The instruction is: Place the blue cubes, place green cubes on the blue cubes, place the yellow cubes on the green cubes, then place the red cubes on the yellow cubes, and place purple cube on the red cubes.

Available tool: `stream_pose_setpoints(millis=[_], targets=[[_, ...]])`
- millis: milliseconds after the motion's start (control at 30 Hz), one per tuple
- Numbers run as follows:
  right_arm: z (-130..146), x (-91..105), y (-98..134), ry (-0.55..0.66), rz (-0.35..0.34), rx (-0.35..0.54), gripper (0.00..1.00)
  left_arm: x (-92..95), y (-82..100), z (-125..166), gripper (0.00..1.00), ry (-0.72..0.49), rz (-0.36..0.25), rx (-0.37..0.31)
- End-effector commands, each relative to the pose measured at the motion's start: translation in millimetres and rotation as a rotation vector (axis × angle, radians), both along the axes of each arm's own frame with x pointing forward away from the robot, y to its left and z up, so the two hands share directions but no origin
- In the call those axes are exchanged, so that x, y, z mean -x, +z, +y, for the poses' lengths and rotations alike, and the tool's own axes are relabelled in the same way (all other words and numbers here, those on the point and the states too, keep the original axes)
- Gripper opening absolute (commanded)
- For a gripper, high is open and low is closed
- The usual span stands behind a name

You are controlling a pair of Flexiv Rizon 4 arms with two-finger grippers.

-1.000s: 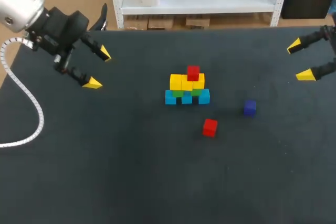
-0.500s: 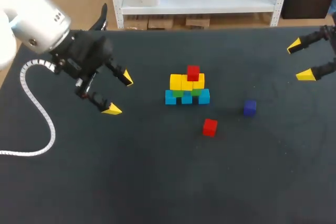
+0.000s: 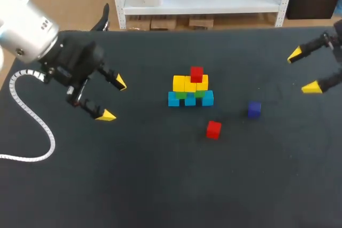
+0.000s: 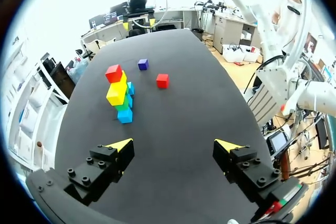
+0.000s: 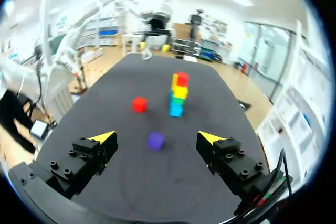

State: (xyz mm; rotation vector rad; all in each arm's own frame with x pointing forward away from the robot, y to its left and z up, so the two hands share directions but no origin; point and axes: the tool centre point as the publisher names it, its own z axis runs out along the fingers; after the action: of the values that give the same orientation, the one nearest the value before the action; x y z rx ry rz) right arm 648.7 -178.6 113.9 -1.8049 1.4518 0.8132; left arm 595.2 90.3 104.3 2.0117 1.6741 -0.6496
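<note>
— At mid-table the stack (image 3: 190, 86) stands four layers up: blue cubes (image 3: 189, 99) on the bottom, green cubes (image 3: 181, 95) peeking out above them, yellow cubes (image 3: 190, 83) across those, and one red cube on top (image 3: 196, 73). Both arms are well back from it.

— And both empty-handed. The left gripper (image 3: 113, 99) hangs spread wide with nothing between its fingers, off to the stack's left. The right gripper (image 3: 303, 70) is spread just as wide out by the far right edge.

— So what's left to fetch?

— The loose red cube (image 3: 214, 130), lying on the table (image 3: 160, 185) near the front of the stack, and the purple cube (image 3: 254, 109) further right, apart from everything.

— Where does this come unstuck, for you?

— At the top, I'd say. The loose red cube has to land beside the one already up there. Come in a touch off, and a finger likely shoves that red cube off the yellow row.

— Those fingers open wide, too.

— Right, so a release up there could sweep a yellow cube along. And if the two reds end up gapped or uneven, the purple cube probably tips when it goes on.

— Any trouble at the pick-up?

— Some. That loose red cube sits close enough to the blue row that a wide approach might clip it. And two arms heading for the middle together could well meet.
</note>
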Motion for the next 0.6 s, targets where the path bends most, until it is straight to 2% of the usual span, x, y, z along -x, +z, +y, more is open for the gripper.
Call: stream_pose_setpoints(millis=[33,100,300,367,600], targets=[[21,35.4,3,0.128,-0.143,0.069,1.00,0.9,-0.2,1,1.00,0.001,-0.003,0.001],[32,46.5,3,0.197,-0.197,0.087,1.00,0.9,-0.2,1,1.00,0.001,-0.003,0.001],[69,67.6,-8,0.382,-0.391,0.234,1.00,0.9,-0.2,1,1.00,0.001,-0.003,0.001],[80,70.6,-13,0.427,-0.433,0.267,1.00,0.9,-0.2,1,1.00,0.001,-0.003,0.001],[111,68.8,-24,0.549,-0.516,0.332,1.00,0.9,-0.2,1,1.00,0.001,-0.003,0.001]])
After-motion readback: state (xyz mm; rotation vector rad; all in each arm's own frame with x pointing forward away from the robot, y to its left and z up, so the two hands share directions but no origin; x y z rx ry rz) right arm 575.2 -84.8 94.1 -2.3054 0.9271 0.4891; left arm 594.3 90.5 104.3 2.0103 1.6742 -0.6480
